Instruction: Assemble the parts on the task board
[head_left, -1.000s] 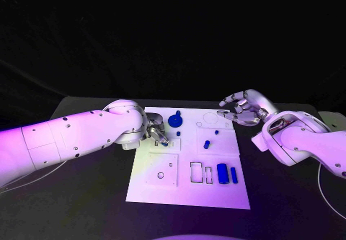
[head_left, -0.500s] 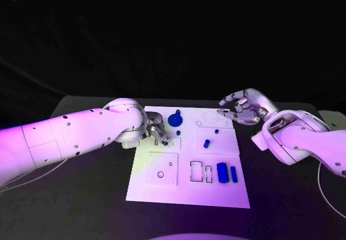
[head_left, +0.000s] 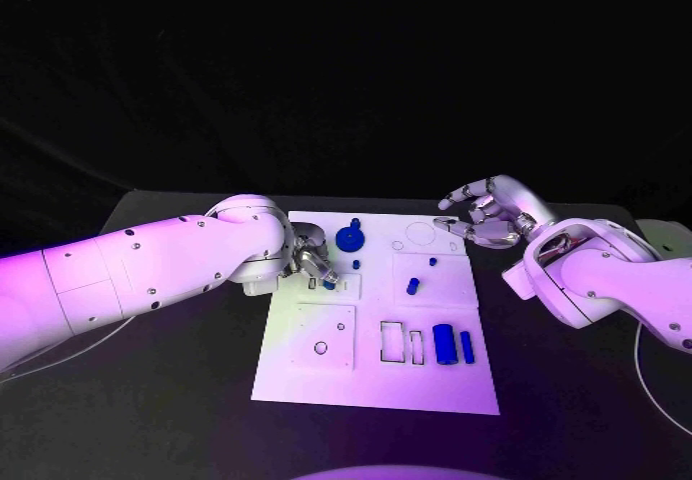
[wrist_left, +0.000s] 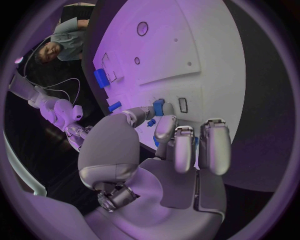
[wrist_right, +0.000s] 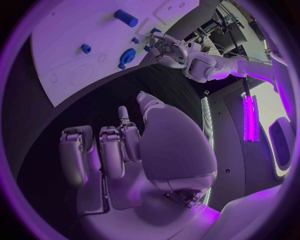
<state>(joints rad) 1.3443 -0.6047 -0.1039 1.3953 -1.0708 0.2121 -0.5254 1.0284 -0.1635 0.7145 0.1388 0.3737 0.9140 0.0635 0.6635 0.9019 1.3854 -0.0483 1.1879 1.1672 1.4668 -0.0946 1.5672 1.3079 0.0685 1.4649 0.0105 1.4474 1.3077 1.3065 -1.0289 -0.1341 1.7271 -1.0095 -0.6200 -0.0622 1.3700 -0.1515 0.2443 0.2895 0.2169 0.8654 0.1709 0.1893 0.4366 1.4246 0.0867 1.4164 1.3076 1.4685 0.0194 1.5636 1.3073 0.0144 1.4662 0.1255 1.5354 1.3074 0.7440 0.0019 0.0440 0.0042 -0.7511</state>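
Board (head_left: 378, 380) lies at bench (head_left: 173, 400) centre. Left hand (head_left: 310, 262) sits over the board's 10 o'clock area, fingers (wrist_left: 161, 131) narrow, pinching a small blue part (wrist_left: 159, 106) near a slot (wrist_left: 182, 104). Right hand (head_left: 486, 218) hovers off the board's 1 o'clock corner, fingers (wrist_right: 109, 150) curled, holding nothing. Blue disc (head_left: 351, 239) stands at 11 o'clock; 2 blue bars (head_left: 453, 346) lie at 4 o'clock.

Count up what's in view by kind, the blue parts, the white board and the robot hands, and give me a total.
blue parts: 7
white task board: 1
robot hands, left and right: 2
Total: 10
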